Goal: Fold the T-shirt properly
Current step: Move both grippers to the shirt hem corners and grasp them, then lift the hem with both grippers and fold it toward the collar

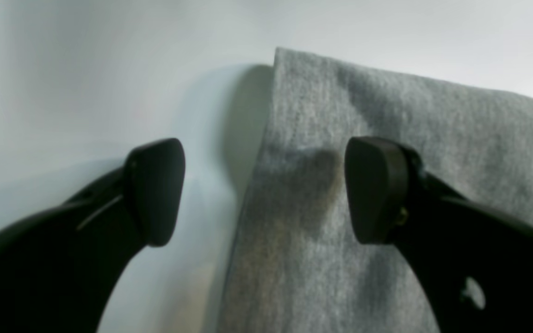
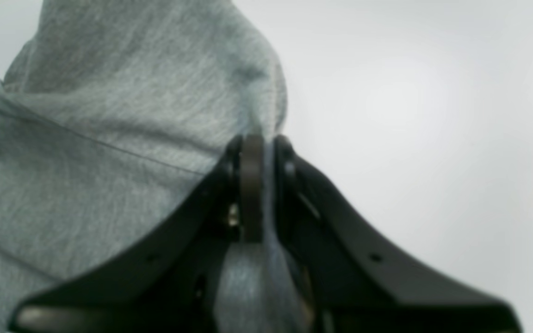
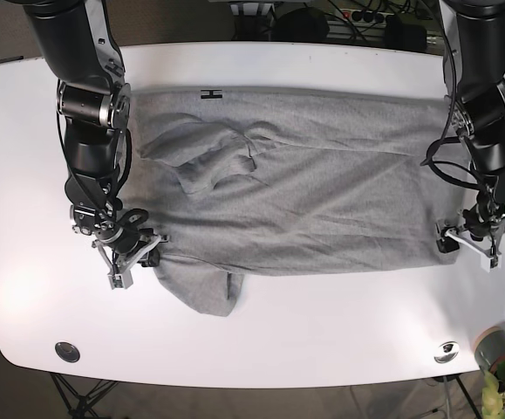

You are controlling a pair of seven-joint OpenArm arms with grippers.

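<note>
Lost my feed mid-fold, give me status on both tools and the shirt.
Right tool shut on heather-grey cotton T-shirt. Left tool open, straddling its edge. Shirt rumpled on white table, nothing blocking.

T-shirt (image 3: 313, 188): spread across the middle of the table (image 3: 322, 314), long axis running left to right, far edge near the table's far side. Neck mark (image 3: 210, 93): on the far edge, toward the left. One sleeve (image 3: 201, 284): juts toward the near side at the left end.

Right gripper (image 3: 133, 252): at the shirt's near-left corner, fabric pinched between its jaws.

Left gripper (image 3: 468, 243): at the near-right corner, jaws spread, one on the cloth, one over the table.

Round fitting (image 3: 66, 352): near-left table edge. Second fitting (image 3: 446, 351): near-right edge.
</note>
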